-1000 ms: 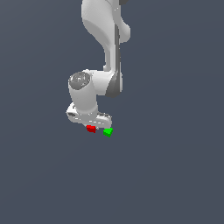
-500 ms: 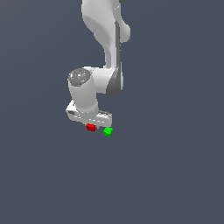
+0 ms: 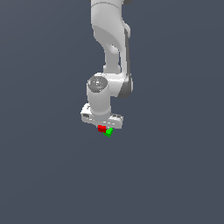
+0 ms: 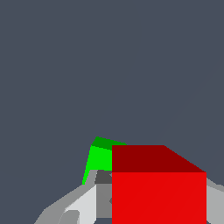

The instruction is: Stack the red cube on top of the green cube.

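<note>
The red cube (image 3: 101, 128) sits between the fingers of my gripper (image 3: 103, 125), which is shut on it. In the wrist view the red cube (image 4: 158, 192) fills the lower part of the picture, with a grey finger (image 4: 81, 205) on each side of it. The green cube (image 3: 109, 132) rests on the floor just to the exterior view's right of the red cube and slightly lower in the picture. In the wrist view the green cube (image 4: 98, 159) shows partly behind the red cube. I cannot tell whether the two cubes touch.
The white arm (image 3: 109, 48) rises from the gripper towards the top of the exterior view. A plain dark grey floor (image 3: 175, 175) lies all around the cubes.
My gripper has moved to the exterior view's right with the red cube in it. The red cube now sits close against the green cube, which has not moved.
</note>
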Available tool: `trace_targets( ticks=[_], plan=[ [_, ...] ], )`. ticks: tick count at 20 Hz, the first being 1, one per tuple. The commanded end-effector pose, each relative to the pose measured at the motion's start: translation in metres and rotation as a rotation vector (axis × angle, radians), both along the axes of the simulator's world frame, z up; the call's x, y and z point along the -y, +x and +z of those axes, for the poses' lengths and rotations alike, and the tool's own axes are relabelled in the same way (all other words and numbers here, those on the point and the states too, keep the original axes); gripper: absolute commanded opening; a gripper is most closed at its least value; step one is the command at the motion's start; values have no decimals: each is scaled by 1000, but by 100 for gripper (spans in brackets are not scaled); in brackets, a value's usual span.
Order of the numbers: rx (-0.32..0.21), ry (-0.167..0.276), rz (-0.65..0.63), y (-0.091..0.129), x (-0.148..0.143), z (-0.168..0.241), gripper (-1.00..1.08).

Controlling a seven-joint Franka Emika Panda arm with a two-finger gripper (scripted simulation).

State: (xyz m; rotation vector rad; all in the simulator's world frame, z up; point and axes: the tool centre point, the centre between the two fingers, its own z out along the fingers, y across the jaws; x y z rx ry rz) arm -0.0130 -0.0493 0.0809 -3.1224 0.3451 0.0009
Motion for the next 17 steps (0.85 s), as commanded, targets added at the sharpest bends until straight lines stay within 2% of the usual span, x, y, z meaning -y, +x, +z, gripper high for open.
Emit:
trace_targets(
  ticks=[1, 7, 8, 17],
  plan=[
    [1, 0, 0, -3, -14, -9, -100],
    [1, 0, 0, -5, -27, -19, -100],
    [1, 0, 0, -5, -27, -19, 100],
    [1, 0, 0, -5, -27, -19, 100]
  ],
)
